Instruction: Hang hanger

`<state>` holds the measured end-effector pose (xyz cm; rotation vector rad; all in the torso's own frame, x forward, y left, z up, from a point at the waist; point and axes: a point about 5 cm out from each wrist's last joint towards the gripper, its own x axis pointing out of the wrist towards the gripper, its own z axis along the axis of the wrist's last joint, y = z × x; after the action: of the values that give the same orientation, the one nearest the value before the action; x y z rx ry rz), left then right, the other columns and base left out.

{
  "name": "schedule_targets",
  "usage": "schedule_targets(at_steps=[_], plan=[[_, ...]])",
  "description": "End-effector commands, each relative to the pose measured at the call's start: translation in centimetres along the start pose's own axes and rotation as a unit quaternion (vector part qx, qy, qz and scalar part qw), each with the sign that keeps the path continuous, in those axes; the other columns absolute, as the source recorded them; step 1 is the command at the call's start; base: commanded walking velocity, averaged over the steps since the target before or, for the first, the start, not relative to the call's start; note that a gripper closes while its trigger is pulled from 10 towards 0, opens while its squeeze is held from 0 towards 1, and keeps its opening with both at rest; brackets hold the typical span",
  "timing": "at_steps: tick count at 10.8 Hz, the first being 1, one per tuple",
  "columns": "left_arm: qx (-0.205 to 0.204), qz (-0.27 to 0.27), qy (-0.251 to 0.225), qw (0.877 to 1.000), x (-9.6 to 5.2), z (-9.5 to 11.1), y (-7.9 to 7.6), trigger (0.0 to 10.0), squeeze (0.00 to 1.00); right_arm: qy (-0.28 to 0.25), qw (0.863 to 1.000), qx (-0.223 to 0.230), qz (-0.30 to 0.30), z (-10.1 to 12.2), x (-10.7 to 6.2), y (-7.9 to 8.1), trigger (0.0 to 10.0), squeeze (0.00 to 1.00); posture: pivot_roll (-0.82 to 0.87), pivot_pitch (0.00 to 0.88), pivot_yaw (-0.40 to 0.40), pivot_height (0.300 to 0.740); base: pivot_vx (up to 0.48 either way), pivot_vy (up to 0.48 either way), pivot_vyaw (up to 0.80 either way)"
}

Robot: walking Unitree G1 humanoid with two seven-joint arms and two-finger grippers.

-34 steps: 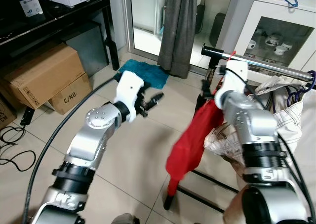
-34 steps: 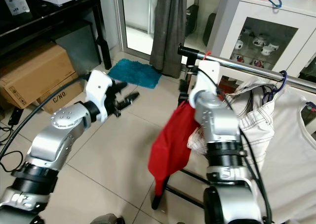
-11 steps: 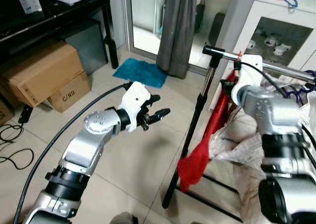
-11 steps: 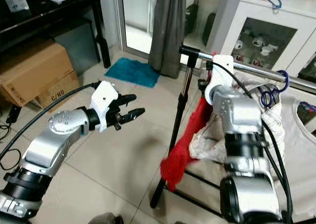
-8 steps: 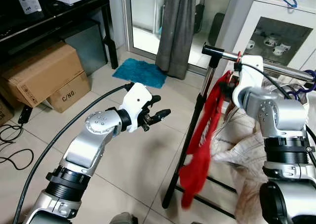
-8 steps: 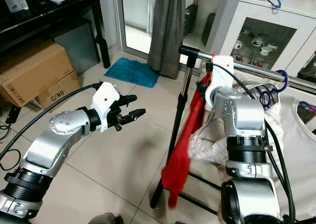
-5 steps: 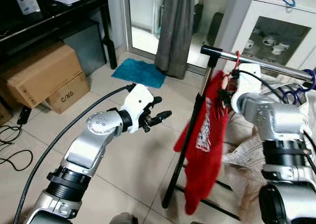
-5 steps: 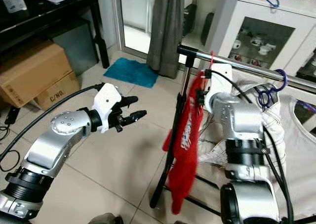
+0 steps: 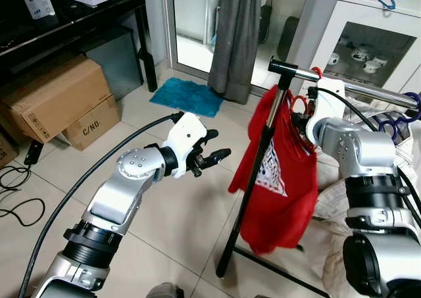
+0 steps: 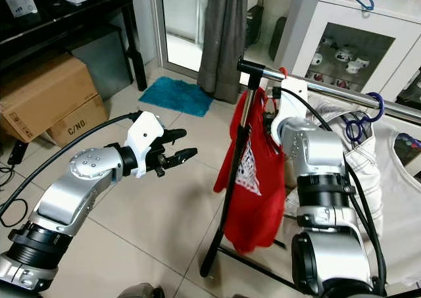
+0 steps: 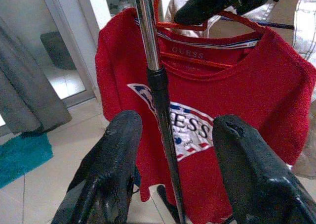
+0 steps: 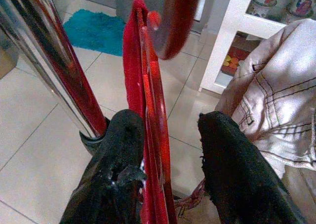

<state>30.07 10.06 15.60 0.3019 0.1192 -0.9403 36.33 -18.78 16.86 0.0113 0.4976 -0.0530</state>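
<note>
Red hanger carrying the red T-shirt hangs at the garment rail end, between the parted fingers of the right gripper. Left gripper open, empty. Risk: withdrawal snags hanger, pulling it off

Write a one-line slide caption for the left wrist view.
Open left gripper faces a red T-shirt on a red hanger behind the rack's metal pole.
</note>
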Motion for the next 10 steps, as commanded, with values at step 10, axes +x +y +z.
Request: schedule_targets(at_steps=[10], plan=[[0.010, 0.004, -0.001, 1.000, 0.16, 0.34, 0.36, 10.0, 0.00, -0.020, 0.999, 0.011, 0.024, 0.49, 0.41, -0.43, 0.0, 0.00, 0.00, 0.000, -0.019, 0.740, 0.000, 0.000, 0.00]])
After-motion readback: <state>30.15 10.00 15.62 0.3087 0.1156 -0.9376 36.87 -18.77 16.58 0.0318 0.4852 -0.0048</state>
